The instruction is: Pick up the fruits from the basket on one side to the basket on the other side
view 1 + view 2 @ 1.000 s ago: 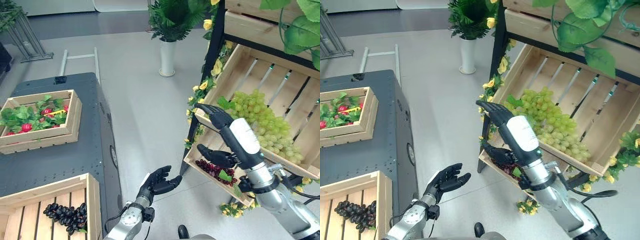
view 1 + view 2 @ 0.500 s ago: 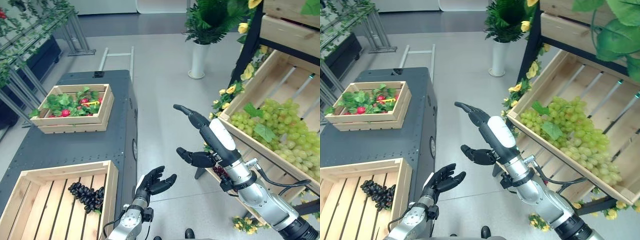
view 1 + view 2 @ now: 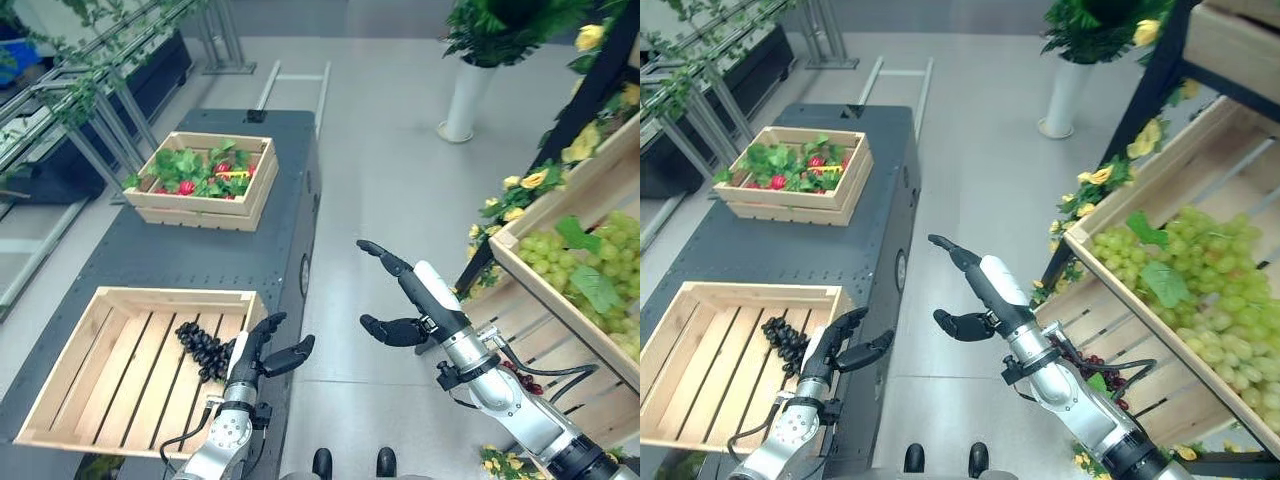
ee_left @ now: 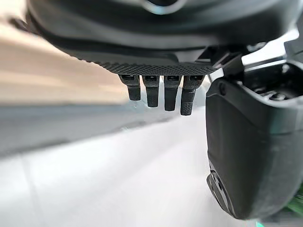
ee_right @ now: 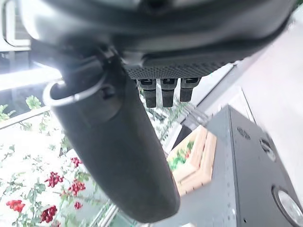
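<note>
A bunch of dark grapes (image 3: 203, 348) lies in the near wooden crate (image 3: 60, 400) on the dark table (image 3: 170, 250). My left hand (image 3: 262, 352) hovers open by that crate's right corner, beside the bunch; its fingers (image 4: 161, 94) are straight. My right hand (image 3: 415, 290) is open and holds nothing, over the floor between the table and the shelf. Its fingers (image 5: 163, 92) point toward the table. Green grapes (image 3: 590, 280) fill the tilted shelf crate at the right. More dark grapes (image 3: 1095, 365) lie in the lower shelf crate behind my right arm.
A second crate (image 3: 205, 178) with green leaves and red fruit sits at the table's far end. A white vase with a plant (image 3: 467, 100) stands on the floor beyond. Yellow flowers (image 3: 525, 185) trim the shelf frame. Metal racks (image 3: 90, 90) line the left side.
The camera has swung left toward the table. My right hand has come away from the shelf's lower crate, still open and holding nothing. My left hand now sits by the near crate's corner.
</note>
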Tool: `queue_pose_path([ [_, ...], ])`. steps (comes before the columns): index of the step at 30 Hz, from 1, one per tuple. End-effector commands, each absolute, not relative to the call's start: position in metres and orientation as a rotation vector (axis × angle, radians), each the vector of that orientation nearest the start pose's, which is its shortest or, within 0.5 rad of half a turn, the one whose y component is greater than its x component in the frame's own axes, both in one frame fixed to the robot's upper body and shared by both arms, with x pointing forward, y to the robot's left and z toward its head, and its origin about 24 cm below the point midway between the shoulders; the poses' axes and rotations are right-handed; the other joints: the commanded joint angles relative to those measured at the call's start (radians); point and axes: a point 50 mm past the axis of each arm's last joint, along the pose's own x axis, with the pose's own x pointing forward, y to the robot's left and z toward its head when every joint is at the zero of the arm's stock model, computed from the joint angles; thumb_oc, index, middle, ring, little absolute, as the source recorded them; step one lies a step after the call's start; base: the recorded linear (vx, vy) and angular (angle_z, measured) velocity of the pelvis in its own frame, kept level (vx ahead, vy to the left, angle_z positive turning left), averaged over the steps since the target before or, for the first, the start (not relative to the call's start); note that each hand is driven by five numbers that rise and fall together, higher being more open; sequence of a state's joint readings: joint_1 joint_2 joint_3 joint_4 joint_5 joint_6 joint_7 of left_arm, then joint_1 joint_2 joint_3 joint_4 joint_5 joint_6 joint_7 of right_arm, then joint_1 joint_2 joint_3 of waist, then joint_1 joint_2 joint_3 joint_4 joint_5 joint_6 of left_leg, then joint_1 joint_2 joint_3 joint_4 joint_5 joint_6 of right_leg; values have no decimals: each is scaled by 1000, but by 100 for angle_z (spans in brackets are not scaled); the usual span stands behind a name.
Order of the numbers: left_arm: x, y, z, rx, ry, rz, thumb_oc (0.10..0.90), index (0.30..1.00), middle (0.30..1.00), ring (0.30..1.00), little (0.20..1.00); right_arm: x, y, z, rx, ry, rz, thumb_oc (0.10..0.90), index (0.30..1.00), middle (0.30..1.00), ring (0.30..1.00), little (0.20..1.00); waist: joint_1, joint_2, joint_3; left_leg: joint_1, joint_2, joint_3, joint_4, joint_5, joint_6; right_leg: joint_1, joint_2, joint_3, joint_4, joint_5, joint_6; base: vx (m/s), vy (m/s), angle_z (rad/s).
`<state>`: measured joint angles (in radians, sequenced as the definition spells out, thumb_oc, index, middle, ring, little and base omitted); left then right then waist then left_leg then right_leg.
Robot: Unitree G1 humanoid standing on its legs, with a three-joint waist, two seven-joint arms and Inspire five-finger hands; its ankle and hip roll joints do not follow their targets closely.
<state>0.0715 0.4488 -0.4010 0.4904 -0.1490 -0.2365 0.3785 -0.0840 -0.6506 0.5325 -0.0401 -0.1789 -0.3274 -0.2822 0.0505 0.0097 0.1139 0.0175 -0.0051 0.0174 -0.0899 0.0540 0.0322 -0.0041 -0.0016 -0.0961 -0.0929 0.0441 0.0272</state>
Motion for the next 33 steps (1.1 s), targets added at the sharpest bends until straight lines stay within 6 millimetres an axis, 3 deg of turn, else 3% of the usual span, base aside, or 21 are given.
queue_pose_path([
  [1, 235, 226, -22, 532, 122, 163, 800, 900, 900, 900, 900, 246, -118, 108, -549, -578, 400, 800, 900, 900, 900, 900, 14, -20, -6, 10, -34, -44, 3, -60, 4, 40, -43, -29, 6, -6, 17, 7, -18, 15],
  [6, 239, 237, -1, 705, -12, 209, 800, 900, 900, 900, 900, 245, -124, 94, -564, -506, 390, 800, 900, 900, 900, 900, 33, -16, -5, 9, -38, -74, 3, -52, -4, 49, -49, -59, 6, -13, 14, 20, -11, 19],
  [10, 237, 266, 16, 828, -75, 301, 800, 900, 900, 900, 900, 241, -129, 84, -583, -457, 403, 800, 900, 900, 900, 900, 41, -13, -10, 6, -40, -81, 3, -48, -9, 52, -54, -74, 6, -18, 16, 18, 34, 11],
  [17, 217, 331, 23, 1087, 23, 442, 800, 900, 900, 900, 900, 235, -138, 69, -622, -364, 452, 800, 900, 900, 900, 900, 47, -2, -12, 10, -39, -75, 3, -41, -17, 55, -65, -89, 6, -20, 22, 35, 61, 4],
  [25, 206, 371, 37, 1242, 82, 510, 800, 900, 900, 900, 900, 233, -145, 59, -640, -287, 492, 800, 900, 900, 900, 900, 48, 1, -4, 13, -44, -81, 3, -39, -16, 54, -70, -89, 6, -18, 32, 47, 84, 2],
  [29, 206, 382, 46, 1314, 57, 549, 800, 900, 900, 900, 900, 233, -145, 56, -646, -276, 517, 800, 900, 900, 900, 900, 48, -4, 16, 1, -44, -67, 29, -47, -12, 40, -75, -93, 24, -23, 32, 12, 120, 1],
  [31, 207, 384, 50, 1374, 42, 561, 800, 900, 900, 900, 900, 235, -147, 58, -644, -287, 514, 800, 900, 900, 900, 900, 47, -5, 43, -25, -44, -58, 78, -62, -8, 9, -78, -100, 91, -50, 25, -64, 131, -2],
  [33, 215, 386, 60, 1468, -6, 571, 800, 900, 900, 900, 900, 239, -150, 63, -643, -318, 497, 800, 900, 900, 900, 900, 42, -9, 107, -78, -43, -51, 167, -81, -5, -53, -82, -111, 209, -89, 13, -168, 140, -2],
])
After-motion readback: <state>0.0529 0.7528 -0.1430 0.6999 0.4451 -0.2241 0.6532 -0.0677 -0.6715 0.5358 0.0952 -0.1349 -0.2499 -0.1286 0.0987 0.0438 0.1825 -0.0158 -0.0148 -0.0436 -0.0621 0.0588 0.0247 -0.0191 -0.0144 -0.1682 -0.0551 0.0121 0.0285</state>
